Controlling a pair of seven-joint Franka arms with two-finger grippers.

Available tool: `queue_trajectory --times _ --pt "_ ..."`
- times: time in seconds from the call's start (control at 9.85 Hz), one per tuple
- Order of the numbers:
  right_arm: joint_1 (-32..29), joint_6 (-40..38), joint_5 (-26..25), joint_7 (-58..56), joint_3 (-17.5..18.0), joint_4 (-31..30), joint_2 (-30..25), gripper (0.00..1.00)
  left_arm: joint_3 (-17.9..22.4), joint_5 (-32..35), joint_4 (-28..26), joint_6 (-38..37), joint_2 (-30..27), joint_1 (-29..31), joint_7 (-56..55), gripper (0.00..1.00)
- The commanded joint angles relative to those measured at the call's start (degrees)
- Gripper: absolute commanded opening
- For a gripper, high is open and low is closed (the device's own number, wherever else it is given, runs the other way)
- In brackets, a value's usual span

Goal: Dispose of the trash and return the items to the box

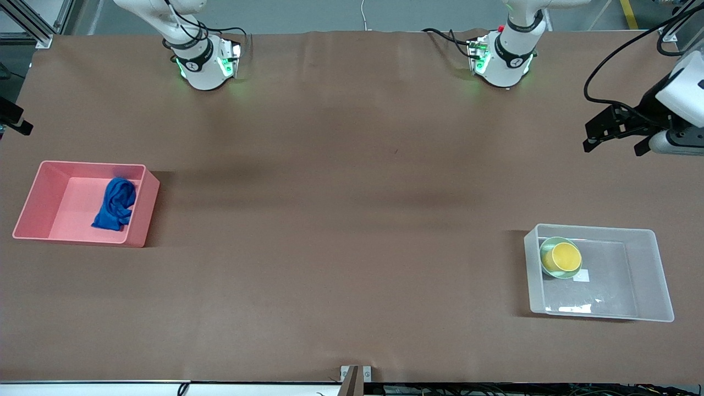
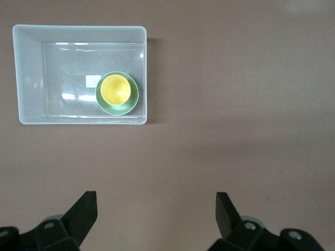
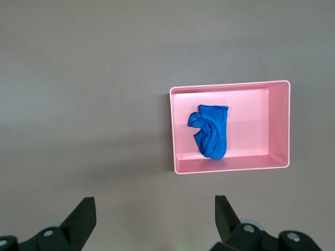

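The trash, a wrinkled blue cloth, lies inside the pink bin at the right arm's end of the table. The clear box sits at the left arm's end. In one of its corners the yellow cup stands in the mint-green bowl. My left gripper hangs open and empty over bare table, well apart from the box. My right gripper is open and empty, high over bare table beside the pink bin.
Brown table covering spans the whole surface between the two bins. Both arm bases stand along the edge farthest from the front camera. A small white sticker lies on the box's bottom.
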Motion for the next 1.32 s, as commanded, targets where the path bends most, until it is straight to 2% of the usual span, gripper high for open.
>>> queue_trajectory --times 0.0,0.2,1.22 --pt "0.3 -0.6 -0.7 0.0 0.0 0.4 -0.1 1.0 1.1 1.3 -0.7 -2.2 0.7 -1.3 -1.2 1.0" --pt "0.2 -0.6 -0.6 -0.1 0.0 0.4 -0.1 1.0 1.1 1.3 -2.8 -1.9 -1.1 -1.3 -1.4 1.0" --pt "0.2 -0.6 -0.6 -0.2 0.0 0.4 -0.1 1.0 0.7 3.7 -2.7 -2.3 -1.4 -1.3 -1.2 1.0"
